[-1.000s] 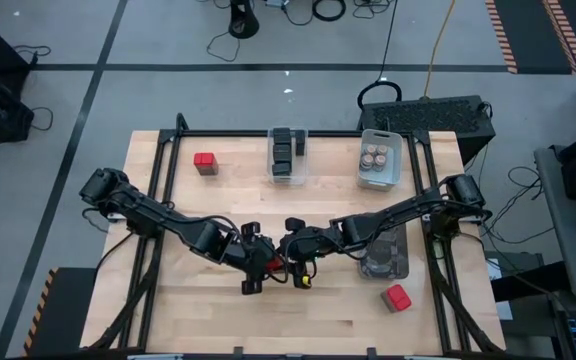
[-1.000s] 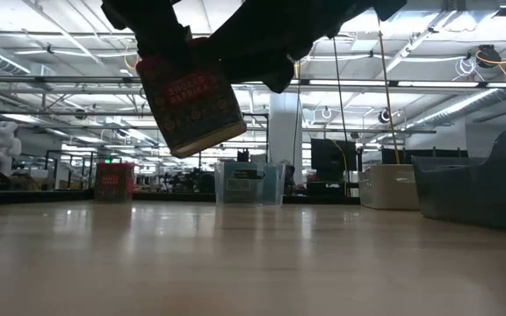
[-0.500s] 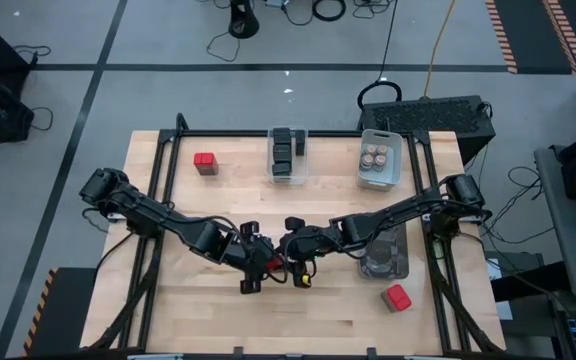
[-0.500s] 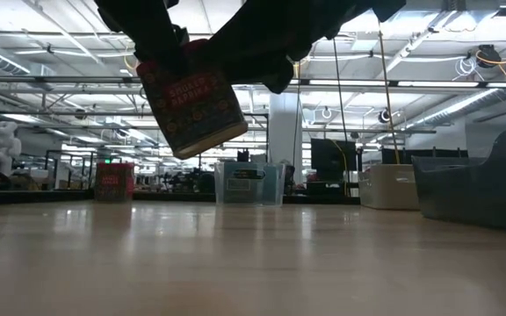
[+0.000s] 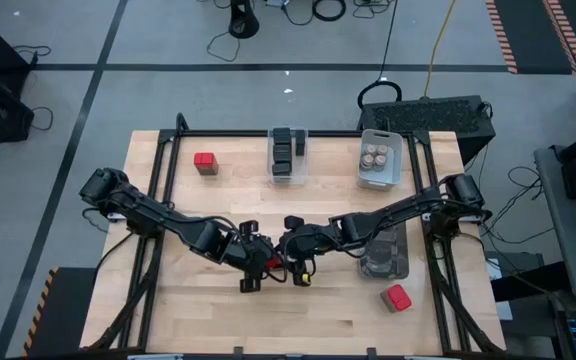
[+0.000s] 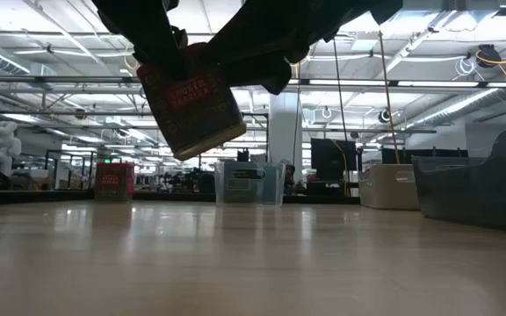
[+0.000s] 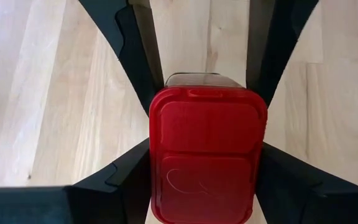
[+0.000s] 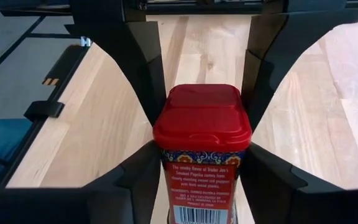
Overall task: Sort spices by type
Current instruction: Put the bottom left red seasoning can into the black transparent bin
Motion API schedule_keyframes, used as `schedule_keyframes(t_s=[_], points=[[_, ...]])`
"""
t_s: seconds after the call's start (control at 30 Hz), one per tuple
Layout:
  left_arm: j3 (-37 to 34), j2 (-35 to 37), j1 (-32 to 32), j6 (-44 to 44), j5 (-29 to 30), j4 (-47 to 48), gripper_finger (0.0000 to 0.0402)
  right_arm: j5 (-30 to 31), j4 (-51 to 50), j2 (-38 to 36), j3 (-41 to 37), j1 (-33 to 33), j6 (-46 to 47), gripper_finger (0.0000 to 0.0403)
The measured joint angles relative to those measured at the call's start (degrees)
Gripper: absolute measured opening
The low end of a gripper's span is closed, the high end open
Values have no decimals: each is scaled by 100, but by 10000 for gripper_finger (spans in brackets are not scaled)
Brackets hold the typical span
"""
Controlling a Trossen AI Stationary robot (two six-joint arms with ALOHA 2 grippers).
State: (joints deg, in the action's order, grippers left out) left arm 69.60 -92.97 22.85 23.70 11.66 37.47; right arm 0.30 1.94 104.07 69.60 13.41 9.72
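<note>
Red tin [image 6: 191,110], tilted, hangs in the air above the table [image 5: 208,315] near its middle front. My left gripper [image 7: 204,93] and my right gripper [image 8: 202,93] each have fingers pressed to its sides; both grasp it. Another red tin [image 5: 205,162] sits at the far left, a third [image 5: 397,297] at the front right.
</note>
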Motion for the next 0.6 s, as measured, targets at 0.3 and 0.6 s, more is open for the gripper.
schedule_keyframes(t_s=[0.3,0.6], points=[[-15,-2,-2,-2,0,33,229,-52,-57,-4,0,4,-54,256],[-15,-4,-5,-27,77,-314,230,-34,-6,-4,0,4,-98,277]])
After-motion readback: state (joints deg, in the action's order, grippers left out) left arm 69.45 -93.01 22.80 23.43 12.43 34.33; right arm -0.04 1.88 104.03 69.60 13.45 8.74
